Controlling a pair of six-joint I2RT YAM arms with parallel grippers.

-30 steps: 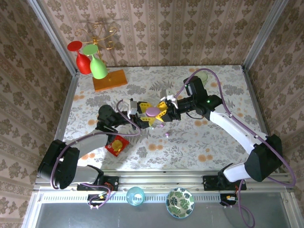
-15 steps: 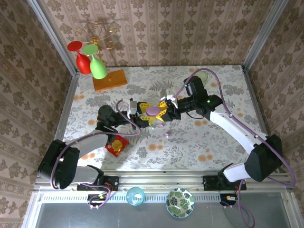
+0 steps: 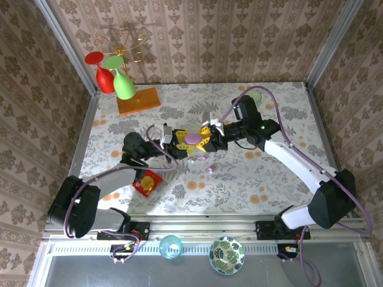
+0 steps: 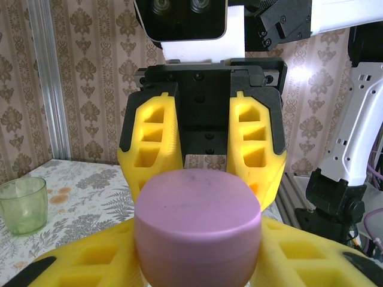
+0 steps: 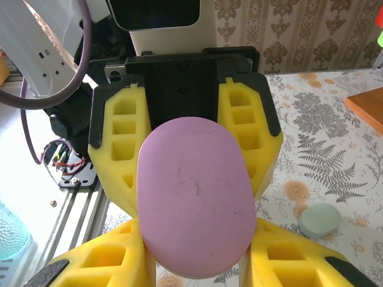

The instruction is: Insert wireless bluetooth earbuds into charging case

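— How do the two arms stand?

— The left arm stretches forward and to the right from its base. The right arm rises, then bends back toward the left. Their wrists face each other, nearly in one line.

— And the tools?

— The left tool and the right tool meet tip to tip. Each pair of yellow fingers stands narrowly apart, pressed on the sides of one purple oval case, one pair at either end.
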